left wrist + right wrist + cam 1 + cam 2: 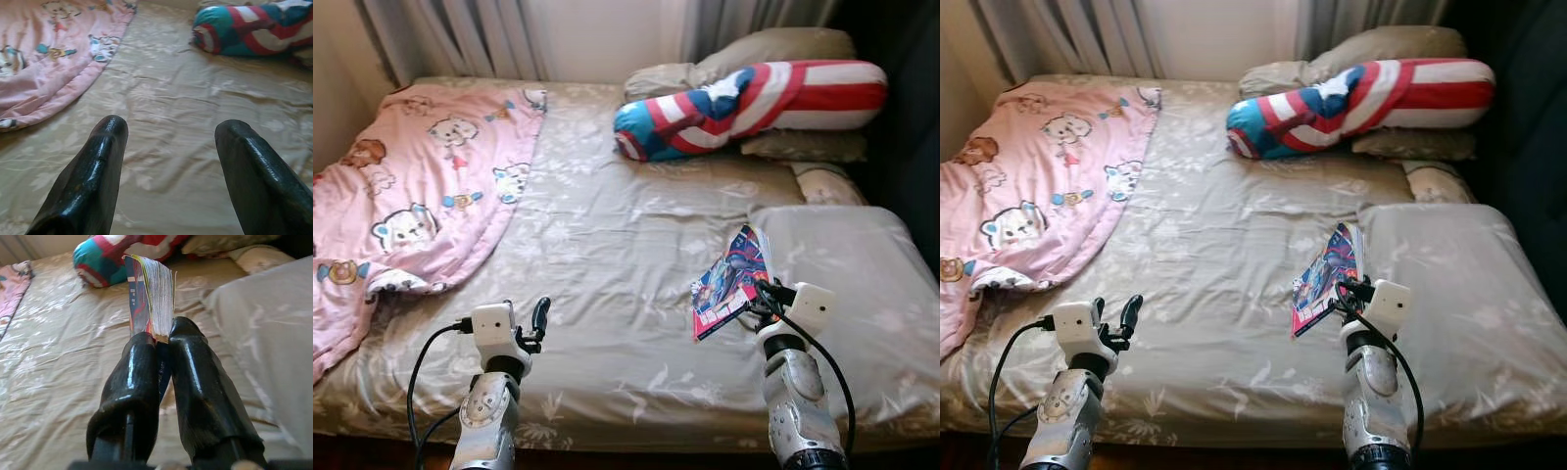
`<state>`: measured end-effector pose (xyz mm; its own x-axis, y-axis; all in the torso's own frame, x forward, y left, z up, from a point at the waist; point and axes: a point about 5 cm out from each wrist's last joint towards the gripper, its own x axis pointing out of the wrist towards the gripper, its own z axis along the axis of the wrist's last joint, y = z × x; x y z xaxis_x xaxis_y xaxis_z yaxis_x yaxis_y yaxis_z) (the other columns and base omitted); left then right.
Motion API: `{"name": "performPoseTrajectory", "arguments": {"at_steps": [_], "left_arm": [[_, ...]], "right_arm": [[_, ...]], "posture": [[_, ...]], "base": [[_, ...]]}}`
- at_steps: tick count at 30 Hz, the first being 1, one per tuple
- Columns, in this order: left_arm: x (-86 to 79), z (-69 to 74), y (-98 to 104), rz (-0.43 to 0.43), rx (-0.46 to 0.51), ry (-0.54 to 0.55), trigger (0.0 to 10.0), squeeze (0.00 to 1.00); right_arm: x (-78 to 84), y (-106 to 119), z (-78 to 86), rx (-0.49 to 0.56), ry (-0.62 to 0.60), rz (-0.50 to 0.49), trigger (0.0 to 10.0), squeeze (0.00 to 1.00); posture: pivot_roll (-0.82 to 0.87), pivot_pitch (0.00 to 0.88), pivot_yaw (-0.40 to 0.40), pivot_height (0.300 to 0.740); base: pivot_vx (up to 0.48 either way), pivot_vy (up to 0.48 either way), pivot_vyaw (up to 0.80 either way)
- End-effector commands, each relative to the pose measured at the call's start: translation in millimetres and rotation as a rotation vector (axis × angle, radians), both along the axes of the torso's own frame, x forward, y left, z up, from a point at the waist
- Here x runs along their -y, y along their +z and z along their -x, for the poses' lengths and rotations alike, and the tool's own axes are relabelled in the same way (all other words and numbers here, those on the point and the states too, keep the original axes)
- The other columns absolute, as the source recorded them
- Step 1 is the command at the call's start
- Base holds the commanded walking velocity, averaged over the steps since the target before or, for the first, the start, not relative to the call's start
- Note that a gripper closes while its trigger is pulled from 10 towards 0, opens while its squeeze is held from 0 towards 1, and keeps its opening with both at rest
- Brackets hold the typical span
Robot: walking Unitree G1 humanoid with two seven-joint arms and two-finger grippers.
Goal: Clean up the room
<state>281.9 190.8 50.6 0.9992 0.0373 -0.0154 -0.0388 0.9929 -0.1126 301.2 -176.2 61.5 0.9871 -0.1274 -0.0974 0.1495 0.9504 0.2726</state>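
My right gripper (766, 294) is shut on a colourful comic book (729, 279), which it holds up on edge just above the beige bedsheet (607, 245) at the bed's right front. In the right wrist view the book's white page edges (160, 296) stick up between the two black fingers (195, 372). My left gripper (540, 318) hovers open over the sheet at the left front, with nothing between its fingers (93, 171). A pink cartoon-print blanket (421, 186) lies crumpled over the bed's left side.
A red, white and blue bolster (754, 103) rests on grey pillows (773, 49) at the head of the bed. Another grey pillow (847, 264) lies at the right, next to the book. Curtains (460, 34) hang behind the bed.
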Motion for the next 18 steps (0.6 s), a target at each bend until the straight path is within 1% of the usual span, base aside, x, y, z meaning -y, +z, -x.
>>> {"name": "performPoseTrajectory", "arguments": {"at_steps": [1, 6, 18], "left_arm": [[-3.2, 3.0, -2.3, 0.007, -0.015, 0.011, 10.0, 0.00], [-3.0, 3.4, -2.5, 0.009, -0.015, 0.009, 10.0, 0.00], [-2.1, 4.2, -3.0, 0.008, -0.015, 0.010, 10.0, 0.00]], "right_arm": [[-1.3, 6.0, -2.7, 0.038, 0.000, 0.012, 10.0, 0.00], [-2.4, 4.8, -1.7, 0.036, 0.004, 0.012, 10.0, 0.00], [-3.7, 4.4, -1.2, 0.039, 0.010, 0.014, 10.0, 0.00]], "posture": [[0.03, 0.135, -0.026, 0.740], [0.03, 0.135, -0.024, 0.740], [0.03, 0.136, -0.023, 0.740]], "base": [[0.277, 0.000, 0.00], [0.274, 0.000, 0.00], [0.000, 0.000, 0.00]]}}
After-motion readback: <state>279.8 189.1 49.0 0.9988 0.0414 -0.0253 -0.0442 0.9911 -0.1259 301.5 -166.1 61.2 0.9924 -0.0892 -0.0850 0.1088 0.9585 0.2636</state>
